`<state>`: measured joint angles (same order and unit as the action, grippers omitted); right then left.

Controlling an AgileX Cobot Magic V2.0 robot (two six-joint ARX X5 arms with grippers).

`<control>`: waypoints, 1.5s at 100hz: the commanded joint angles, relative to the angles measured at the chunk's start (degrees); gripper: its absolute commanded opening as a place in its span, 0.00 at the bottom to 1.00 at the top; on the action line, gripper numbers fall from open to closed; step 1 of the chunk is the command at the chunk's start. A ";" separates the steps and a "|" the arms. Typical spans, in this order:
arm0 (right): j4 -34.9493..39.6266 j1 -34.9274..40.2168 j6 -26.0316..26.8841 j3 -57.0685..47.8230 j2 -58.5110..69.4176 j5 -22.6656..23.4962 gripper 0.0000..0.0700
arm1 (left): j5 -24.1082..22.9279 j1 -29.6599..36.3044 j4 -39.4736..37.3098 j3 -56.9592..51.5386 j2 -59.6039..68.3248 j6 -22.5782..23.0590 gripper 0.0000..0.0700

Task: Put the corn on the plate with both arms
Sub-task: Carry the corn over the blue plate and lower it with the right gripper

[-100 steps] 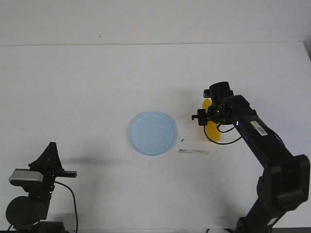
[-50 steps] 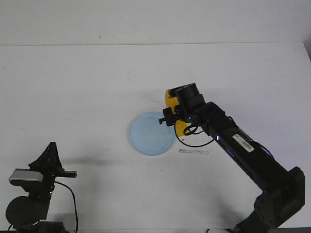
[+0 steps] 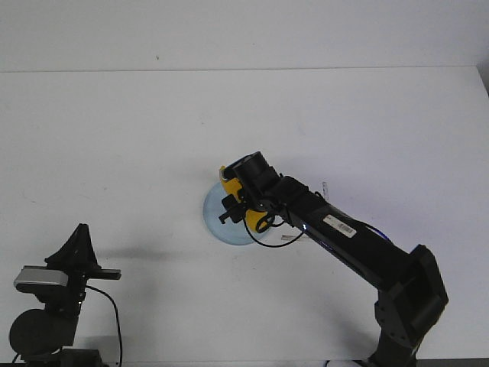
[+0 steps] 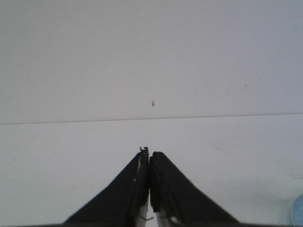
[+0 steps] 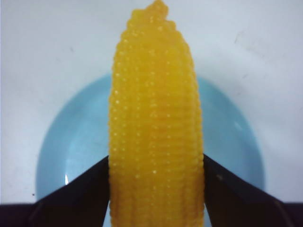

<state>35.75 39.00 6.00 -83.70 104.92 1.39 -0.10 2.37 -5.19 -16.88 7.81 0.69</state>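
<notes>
My right gripper (image 3: 238,200) is shut on the yellow corn (image 3: 251,218) and holds it over the pale blue plate (image 3: 214,218) near the table's middle. In the right wrist view the corn (image 5: 156,123) stands between the two black fingers (image 5: 80,198), with the plate (image 5: 71,142) right below it. I cannot tell whether the corn touches the plate. My left gripper (image 3: 79,241) rests at the front left, far from the plate, shut and empty. In the left wrist view its jaws (image 4: 149,158) are pressed together over bare white table.
A thin pale strip (image 3: 289,238) lies on the table just right of the plate, under the right arm. A sliver of the plate (image 4: 298,210) shows in the left wrist view. The table's far edge (image 3: 244,69) runs along the back.
My right arm has swung left with the corn, from well right of the plate to over the plate. The left arm has not moved.
</notes>
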 commanded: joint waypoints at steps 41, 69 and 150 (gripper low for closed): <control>-1.33 1.11 -0.98 -1.92 3.17 -0.33 0.48 | -0.11 0.00 -0.70 -0.55 -0.07 -0.07 0.00; -1.14 1.05 -0.98 -1.92 4.33 -0.31 0.49 | -0.11 0.00 -0.70 -0.55 -0.07 -0.09 0.00; -2.58 1.16 -0.90 -2.95 5.20 -0.33 0.72 | -0.11 0.00 -0.70 -0.55 -0.07 -0.07 0.00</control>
<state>33.58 39.46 5.74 -84.40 108.47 1.26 -0.10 2.37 -5.17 -16.91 7.81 0.69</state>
